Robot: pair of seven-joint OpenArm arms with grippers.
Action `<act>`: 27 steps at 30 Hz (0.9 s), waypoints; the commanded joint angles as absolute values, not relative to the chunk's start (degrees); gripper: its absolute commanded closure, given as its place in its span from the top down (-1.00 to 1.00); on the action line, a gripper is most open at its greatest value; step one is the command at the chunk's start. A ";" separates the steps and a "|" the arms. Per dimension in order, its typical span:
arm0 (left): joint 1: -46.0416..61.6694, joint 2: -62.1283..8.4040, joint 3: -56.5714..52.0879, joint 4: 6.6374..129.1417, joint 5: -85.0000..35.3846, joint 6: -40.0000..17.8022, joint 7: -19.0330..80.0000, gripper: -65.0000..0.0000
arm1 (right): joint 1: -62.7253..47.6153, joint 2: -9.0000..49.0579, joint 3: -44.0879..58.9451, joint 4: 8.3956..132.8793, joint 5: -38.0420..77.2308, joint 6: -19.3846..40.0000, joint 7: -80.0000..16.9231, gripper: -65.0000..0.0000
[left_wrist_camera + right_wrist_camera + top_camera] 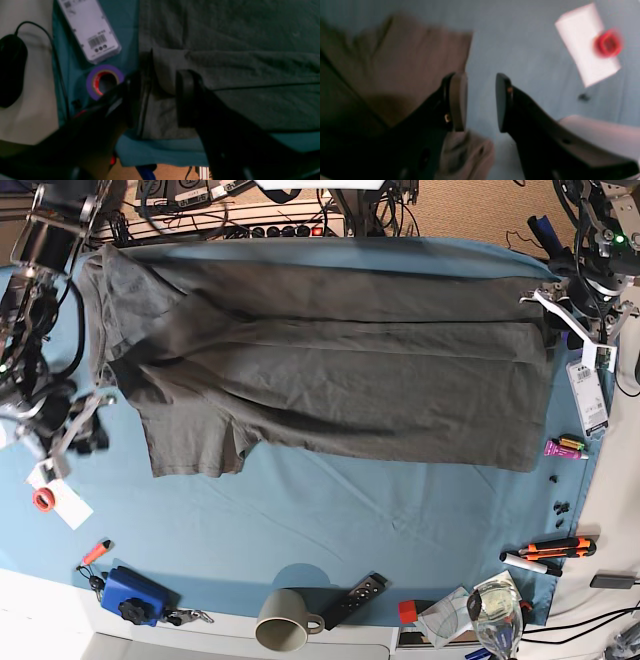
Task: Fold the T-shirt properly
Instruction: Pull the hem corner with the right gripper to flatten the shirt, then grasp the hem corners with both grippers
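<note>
Two arms work at opposite ends of the blue cloth [350, 520]. Along the near edge stand a mug [282, 625] and a glass [495, 615], the glass cut off by the bottom of the base view.

Beyond them the T-shirt [330, 380] lies flat and wrinkled across the middle and far part of the cloth. Its collar end is at the left, its hem at the right, and one sleeve points toward the near side.

At the left, the right gripper [481, 100] hangs beside that sleeve with its jaws apart and nothing between them. Its wrist view is badly blurred, showing the shirt and a white tag [587, 45] with a red ring [608, 43].

At the far right, the left gripper [163, 97] hovers well above a folded corner of the hem with its jaws spread. It seems released rather than pinching, well clear of the cloth. A purple tape roll [105, 81] lies half hidden behind one finger
</note>
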State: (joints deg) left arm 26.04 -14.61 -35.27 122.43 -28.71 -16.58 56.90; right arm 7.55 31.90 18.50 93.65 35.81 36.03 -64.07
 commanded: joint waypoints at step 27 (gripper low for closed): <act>25.87 -15.25 -35.53 123.50 -28.77 -16.58 55.44 -0.27 | 24.77 24.73 18.70 58.00 33.52 37.69 -58.87 -0.09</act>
State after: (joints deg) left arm 26.02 -14.61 -35.27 122.43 -28.18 -16.58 56.86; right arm 23.14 23.70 18.48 57.10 32.36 37.50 -59.94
